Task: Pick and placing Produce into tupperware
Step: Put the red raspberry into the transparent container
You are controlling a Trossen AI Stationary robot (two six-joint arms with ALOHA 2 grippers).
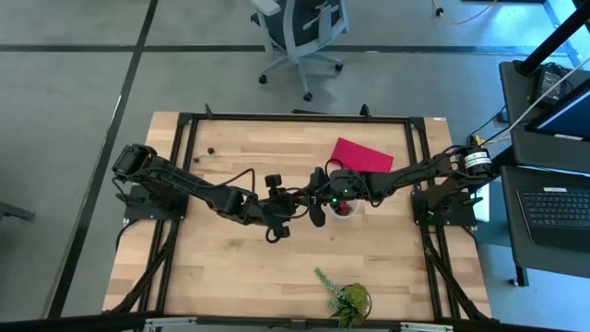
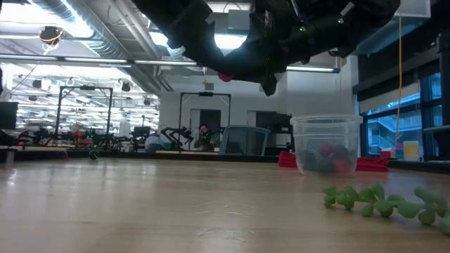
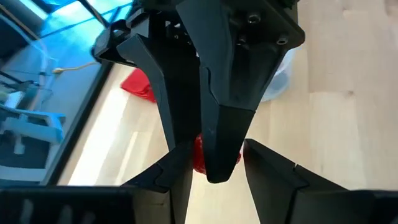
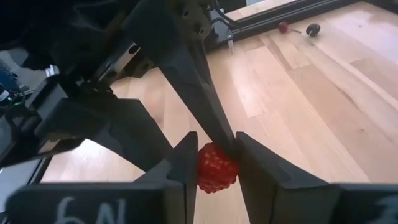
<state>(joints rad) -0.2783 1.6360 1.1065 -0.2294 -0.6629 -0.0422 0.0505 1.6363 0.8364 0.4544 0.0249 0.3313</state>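
Observation:
A bright red, knobbly berry (image 4: 216,168) hangs in the air over the middle of the table, where both grippers meet. My right gripper (image 4: 217,149), reaching in from the table's right, is shut on it. My left gripper (image 3: 217,150), coming from the left, is open, its fingers close on either side of the same berry (image 3: 198,154). Just right of them the clear round tupperware (image 2: 327,144) stands on its base, with red and dark fruits inside. Two loose fruits (image 1: 210,149) lie near the far left corner. My right gripper pinches the berry's two opposite sides (image 4: 202,167) between its two fingers. The fingers come nearly level from the table's right, slanting a little down. The berry is lifted clear of the table. My left gripper has one fingertip (image 4: 227,144) right at the berry's far side; whether it touches I cannot tell.
A flat red rectangular piece (image 1: 361,155) lies behind the tupperware (image 1: 343,210), toward the far right. A green leafy sprig (image 1: 346,297) lies at the near edge. Bare wood stretches over the near left of the table. An office chair stands beyond the far edge.

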